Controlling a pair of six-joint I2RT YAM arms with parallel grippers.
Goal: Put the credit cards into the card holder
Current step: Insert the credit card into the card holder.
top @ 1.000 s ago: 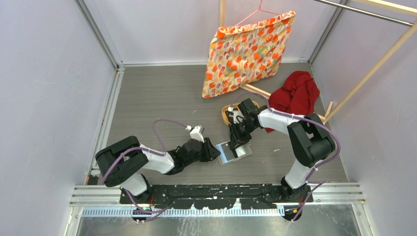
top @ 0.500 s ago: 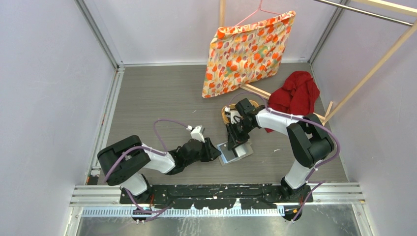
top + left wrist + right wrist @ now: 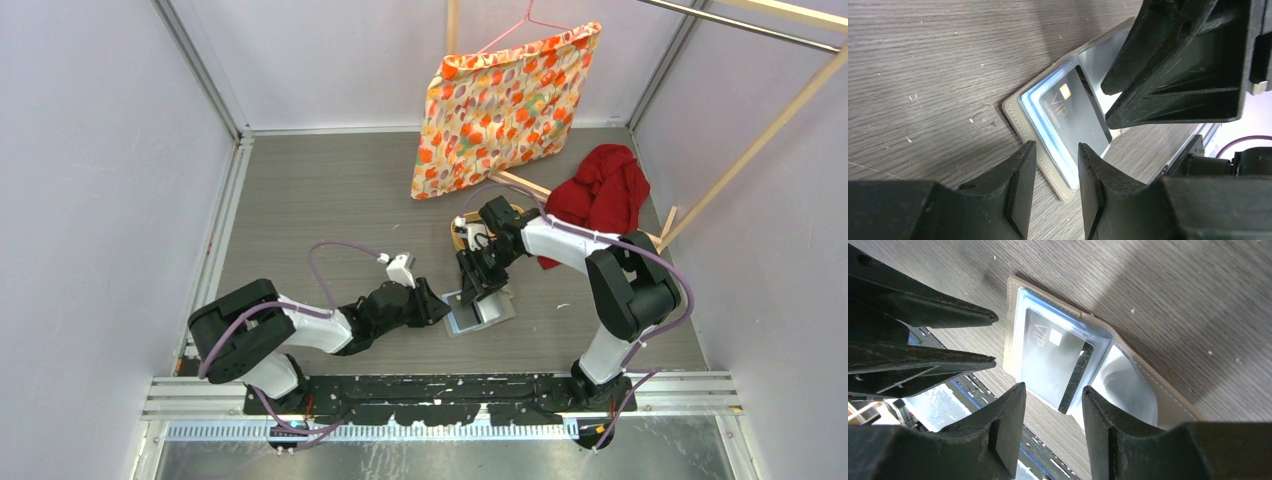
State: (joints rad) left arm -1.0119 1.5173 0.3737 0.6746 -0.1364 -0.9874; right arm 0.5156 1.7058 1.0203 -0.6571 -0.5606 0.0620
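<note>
Plainly "VIP" on blk card (image 3: 1053, 362)

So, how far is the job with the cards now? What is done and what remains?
Done: the card holder lies open, a black VIP card mostly under its clear pocket, one end out. In hand: nothing; the right claw hovers open over that card, the left claw open at the holder's edge. Left: seating it fully; other cards cannot be counted, the tan tray being mostly hidden.

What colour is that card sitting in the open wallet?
The card is black with VIP lettering; right wrist view shows it best.
</note>
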